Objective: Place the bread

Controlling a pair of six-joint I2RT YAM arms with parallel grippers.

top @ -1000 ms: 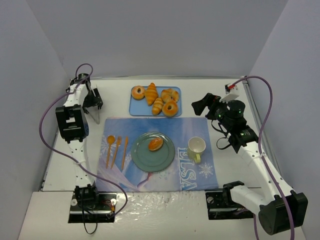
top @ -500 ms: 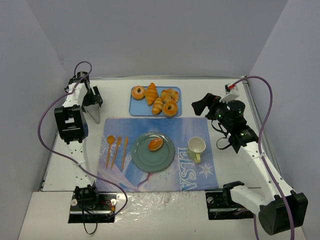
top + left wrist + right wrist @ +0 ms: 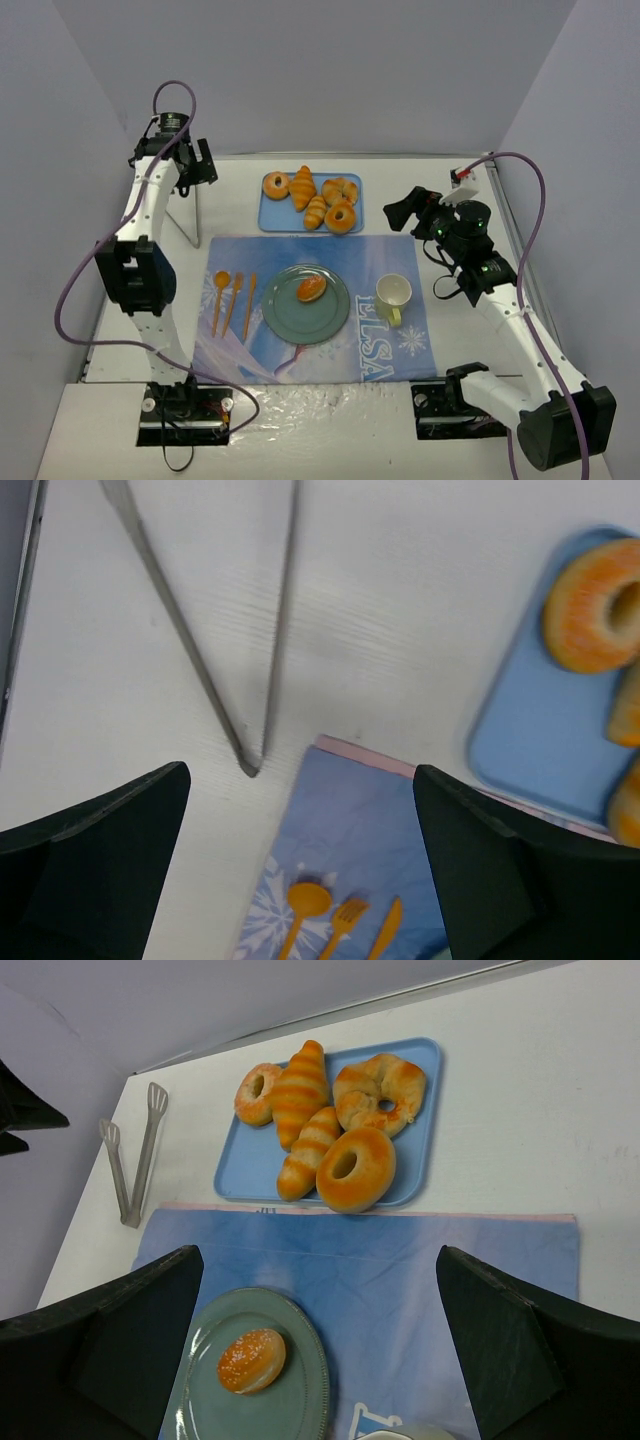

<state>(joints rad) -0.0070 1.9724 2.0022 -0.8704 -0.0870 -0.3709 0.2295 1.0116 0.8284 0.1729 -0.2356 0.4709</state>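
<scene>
One small oval golden-brown bun with a darker reddish patch on top is seen lying on a round grey-green plate, a little toward the plate's far right part. Nothing is closed around it.

The plate is set in the middle of a blue printed placemat marked with snowflakes and the letters ELSA. Left of the plate, an orange plastic spoon, fork and knife are laid side by side on the mat. To the right, a pale yellow mug is stood upright.

Beyond the mat's far edge, a light blue rectangular tray is placed on the white worktop. It is filled with two ring doughnuts, two ridged croissants and a twisted roll.

A pair of metal tongs is laid on the worktop left of the tray, with its joined end just beside the mat's far left corner.

The left pincer is held above the far left corner, over the tongs, with its dark fingers spread apart and empty. The right pincer is held to the right of the tray, likewise spread wide and gripping nothing.
</scene>
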